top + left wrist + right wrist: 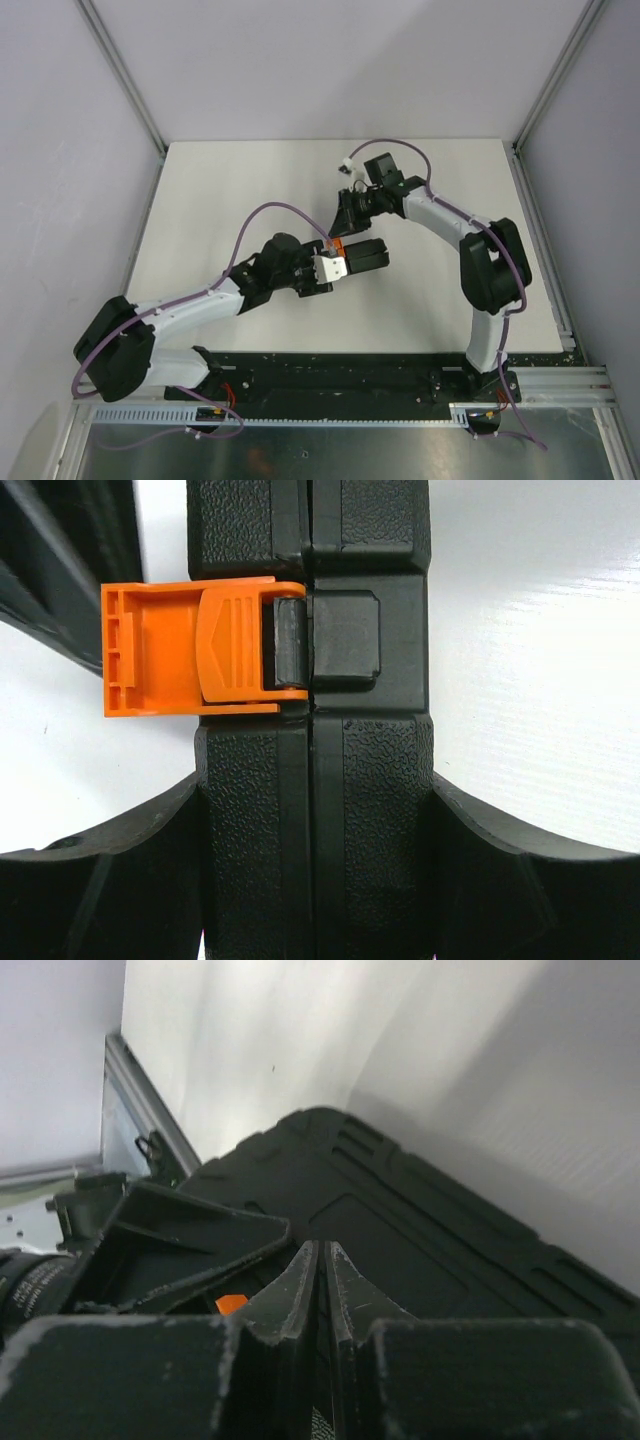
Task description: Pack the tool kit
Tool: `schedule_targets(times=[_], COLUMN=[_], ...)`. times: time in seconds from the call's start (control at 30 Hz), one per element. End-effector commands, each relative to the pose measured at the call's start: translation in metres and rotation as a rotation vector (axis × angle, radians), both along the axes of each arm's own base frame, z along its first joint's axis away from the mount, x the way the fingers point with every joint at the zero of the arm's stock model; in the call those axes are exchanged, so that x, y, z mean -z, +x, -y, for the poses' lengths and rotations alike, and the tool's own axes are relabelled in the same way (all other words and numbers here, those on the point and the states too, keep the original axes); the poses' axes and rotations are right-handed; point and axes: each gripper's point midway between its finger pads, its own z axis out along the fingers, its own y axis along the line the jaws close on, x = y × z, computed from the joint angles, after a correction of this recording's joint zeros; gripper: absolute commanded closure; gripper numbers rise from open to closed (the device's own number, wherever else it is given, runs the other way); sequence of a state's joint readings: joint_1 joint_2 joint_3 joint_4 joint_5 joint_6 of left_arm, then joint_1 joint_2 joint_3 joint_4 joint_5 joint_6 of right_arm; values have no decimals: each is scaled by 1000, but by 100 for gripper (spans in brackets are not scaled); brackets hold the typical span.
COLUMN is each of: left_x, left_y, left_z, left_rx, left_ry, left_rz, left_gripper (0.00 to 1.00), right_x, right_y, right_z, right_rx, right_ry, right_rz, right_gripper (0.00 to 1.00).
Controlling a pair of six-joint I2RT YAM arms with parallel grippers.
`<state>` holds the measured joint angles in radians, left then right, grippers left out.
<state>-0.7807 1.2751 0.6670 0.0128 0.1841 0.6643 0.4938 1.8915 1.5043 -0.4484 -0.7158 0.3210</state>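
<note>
Case: the black case [368,256] is showing shut around the middle of the surface [230,190], a little toward 3 o'clock of centre in the top view. In the left wrist view [365,780] its two pebbled halves are meeting edge to edge down the picture. Whether it is resting flat or being lifted cannot be told.

Latch: the orange latch [180,650] is standing unfastened and sticking out toward 9 o'clock from the join. In the top view it is showing at the case's 9 o'clock end [338,245]. In the right wrist view only a small orange corner is peeking out [232,1303].

Left hand: the left hand [343,263] is reaching in from 8 o'clock and holding the case. Its fingers [120,890] are standing wide, one lying against each half below the latch.

Right hand: the right hand [338,232] is reaching in from 2 o'clock of the case. Its fingers [300,1290] are standing narrow, almost together, with nothing showing between them. The tips are hanging just beside the latch end, over the case's broad face [420,1230]; whether they are touching it cannot be told.

Surface: it is showing white on both sides of the case in the left wrist view [530,630].

Cables: a purple cable [262,208] is looping along each arm.
</note>
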Motion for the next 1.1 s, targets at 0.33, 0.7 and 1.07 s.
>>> schedule_targets(times=[0.33, 0.7, 1.07], left_x=[15, 15, 17], left_y=[-11, -10, -7], left_z=[-9, -6, -5], left_rx=[-16, -21, -25], left_ry=[35, 25, 30], left_rz=[-80, -105, -115], left_gripper=[100, 100, 100], right_x=[-45, -44, -10], right_y=[-55, -79, -105], right_z=[8, 18, 21], right_rx=[-215, -244, -279], right_ry=[134, 115, 0], right_rz=[-70, -79, -141], right_gripper=[90, 90, 90])
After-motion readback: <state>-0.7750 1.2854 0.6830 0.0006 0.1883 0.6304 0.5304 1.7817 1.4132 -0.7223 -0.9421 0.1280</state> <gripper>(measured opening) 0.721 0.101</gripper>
